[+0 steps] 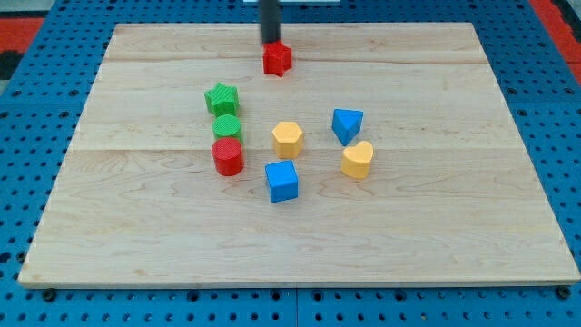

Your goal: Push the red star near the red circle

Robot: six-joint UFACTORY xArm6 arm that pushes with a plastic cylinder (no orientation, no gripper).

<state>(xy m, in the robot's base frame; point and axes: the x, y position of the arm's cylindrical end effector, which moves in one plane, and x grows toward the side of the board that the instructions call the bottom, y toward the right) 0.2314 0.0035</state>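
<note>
The red star [277, 60] lies near the view's top, a little left of centre. My tip [270, 43] is right behind it, at its top edge, touching or almost touching. The red circle [228, 156] stands lower and to the left, near the board's middle. It sits just below a green circle [227, 127]. The red star is well apart from the red circle.
A green star [221, 97] sits above the green circle. A yellow hexagon [287, 139], a blue cube [282, 181], a blue triangular block [346, 124] and a yellow heart [357, 160] lie right of the red circle. The wooden board [454, 236] rests on a blue pegboard.
</note>
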